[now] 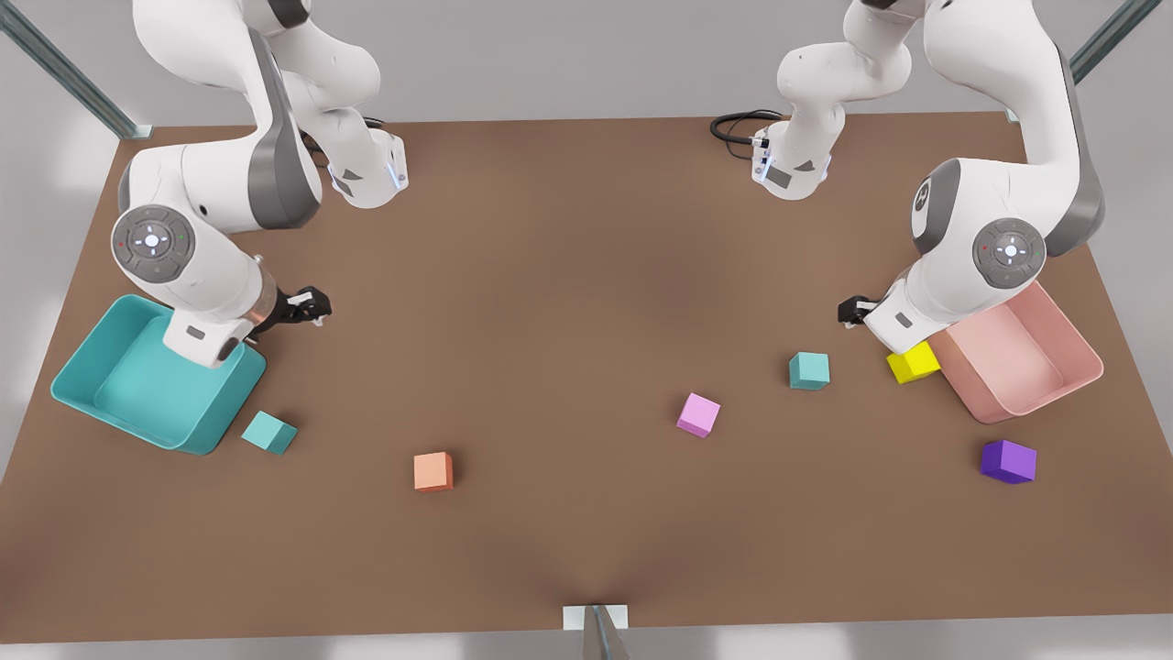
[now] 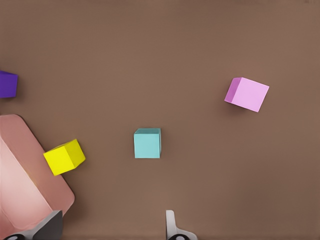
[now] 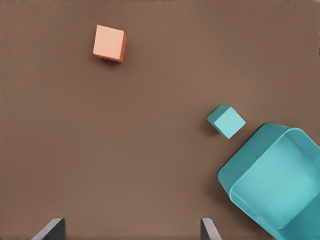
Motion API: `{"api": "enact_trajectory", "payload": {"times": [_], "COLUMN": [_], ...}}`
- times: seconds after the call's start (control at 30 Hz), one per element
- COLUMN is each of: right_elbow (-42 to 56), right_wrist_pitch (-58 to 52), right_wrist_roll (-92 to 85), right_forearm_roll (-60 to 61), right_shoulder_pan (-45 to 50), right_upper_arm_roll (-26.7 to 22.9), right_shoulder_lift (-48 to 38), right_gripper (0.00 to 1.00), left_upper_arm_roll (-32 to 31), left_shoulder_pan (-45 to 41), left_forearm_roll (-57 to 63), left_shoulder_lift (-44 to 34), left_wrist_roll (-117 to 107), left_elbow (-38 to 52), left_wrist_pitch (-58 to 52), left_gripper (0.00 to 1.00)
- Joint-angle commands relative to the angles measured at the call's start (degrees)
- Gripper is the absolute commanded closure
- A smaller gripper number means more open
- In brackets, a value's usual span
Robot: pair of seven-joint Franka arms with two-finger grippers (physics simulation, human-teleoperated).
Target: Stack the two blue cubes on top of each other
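1. On the table (image 1: 568, 275), two blue cubes are found well apart and unstacked: one blue cube (image 1: 809, 370) lies toward the front view's right, between the pink cube (image 1: 698, 414) and the yellow cube (image 1: 913, 362); the other blue cube (image 1: 269, 432) lies just beside the teal bin (image 1: 110, 390) on the front view's left.
2. The left gripper (image 2: 112, 227) is held above the table near the pink bin (image 1: 1054, 348); its fingers are spread wide and nothing is held. The first cube sits ahead of it, off-centre toward the right finger's side of the gap.
3. The right gripper (image 3: 132, 230) hovers over the teal bin's edge, likewise wide open and empty. The second cube is off to one side of its gap.
4. The step in hand is judged to be the first approach. A straight descent is advised, with the fingers squared to two opposite faces and the yellow cube avoided.
5. Whichever cube is carried, it should be lowered flush and released only once seated.
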Motion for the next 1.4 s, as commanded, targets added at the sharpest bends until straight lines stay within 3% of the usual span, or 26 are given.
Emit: {"api": "enact_trajectory", "payload": {"times": [0.0,0.1,0.27,0.5,0.73,1.37], "right_elbow": [0.1,0.4,2.0,0.1,-7.5,-16.2], "right_wrist_pitch": [0.2,0.2,14.4,23.9,41.0,41.7], "right_wrist_roll": [-0.2,0.8,0.9,0.9,6.7,21.2], "right_forearm_roll": [0.1,0.2,-1.7,4.8,7.3,8.2], "right_shoulder_pan": [0.0,-0.1,-8.5,-17.1,-18.5,-19.6], "right_upper_arm_roll": [0.0,-0.1,-3.2,-3.2,-3.3,-3.5], "right_shoulder_lift": [0.0,0.6,17.2,25.6,26.9,23.8], "right_gripper": [0.00,0.00,0.00,0.00,0.00,0.00], "left_upper_arm_roll": [0.0,0.0,0.0,0.0,0.0,0.0], "left_shoulder_pan": [0.0,0.0,0.0,0.0,0.0,0.1], "left_forearm_roll": [0.0,0.0,0.0,0.0,0.0,0.0], "left_shoulder_lift": [-0.1,-0.1,-0.1,-0.1,0.5,0.6], "left_wrist_roll": [-0.5,-0.5,-0.5,-0.5,-0.5,-0.5], "left_elbow": [0.0,0.0,0.0,0.0,0.0,0.0], "left_wrist_pitch": [-0.1,-0.1,-0.1,-0.3,-0.3,-0.3], "left_gripper": [0.00,0.00,0.00,0.00,0.00,0.00]}}
